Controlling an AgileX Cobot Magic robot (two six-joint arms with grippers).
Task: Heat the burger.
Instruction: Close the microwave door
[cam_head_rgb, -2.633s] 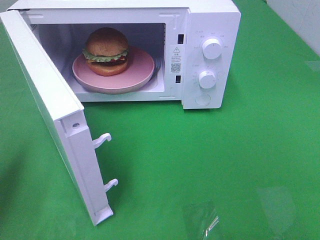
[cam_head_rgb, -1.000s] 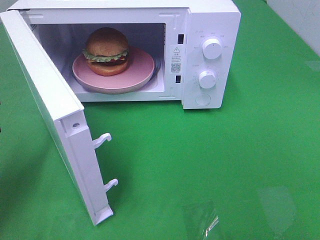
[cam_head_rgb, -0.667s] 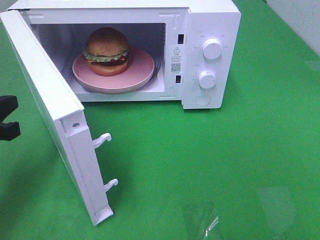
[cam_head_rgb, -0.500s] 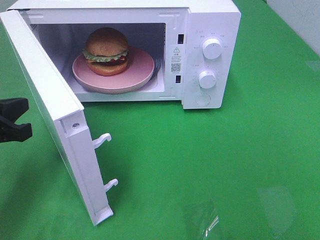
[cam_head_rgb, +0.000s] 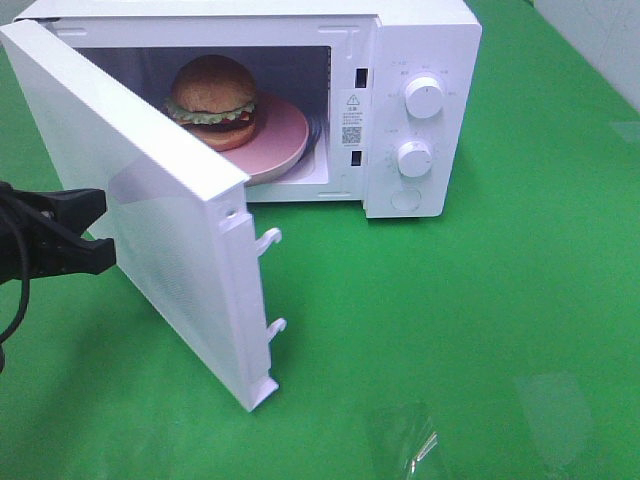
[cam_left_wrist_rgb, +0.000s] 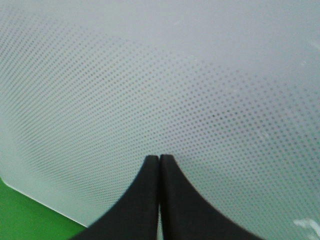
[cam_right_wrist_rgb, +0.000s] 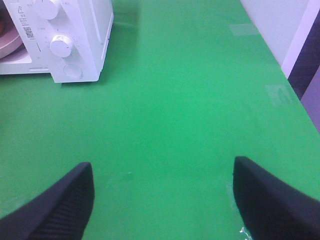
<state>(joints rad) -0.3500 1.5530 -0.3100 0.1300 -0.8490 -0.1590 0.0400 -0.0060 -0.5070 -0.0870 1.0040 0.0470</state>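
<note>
The burger (cam_head_rgb: 212, 98) sits on a round pink plate (cam_head_rgb: 283, 135) inside the white microwave (cam_head_rgb: 420, 40), partly hidden behind the door. The microwave door (cam_head_rgb: 160, 210) stands half swung toward the opening. My left gripper (cam_head_rgb: 100, 228) is shut with nothing between its fingers, and its tips press against the door's outer dotted face (cam_left_wrist_rgb: 160, 100); in the left wrist view the fingertips (cam_left_wrist_rgb: 150, 167) meet right at that panel. My right gripper (cam_right_wrist_rgb: 162, 200) is open over bare green cloth, away from the microwave (cam_right_wrist_rgb: 75, 35), and does not show in the exterior high view.
Two white knobs (cam_head_rgb: 424, 97) and a round button (cam_head_rgb: 405, 200) sit on the microwave's control panel. Door latch hooks (cam_head_rgb: 268, 240) stick out of the door's free edge. Green cloth (cam_head_rgb: 480, 330) covers the table. A strip of clear tape (cam_head_rgb: 420, 445) lies near the front edge.
My left gripper came in from the left edge and reached the door's outer face. The door has swung partway toward the microwave, now covering part of the plate. The right arm shows no change.
</note>
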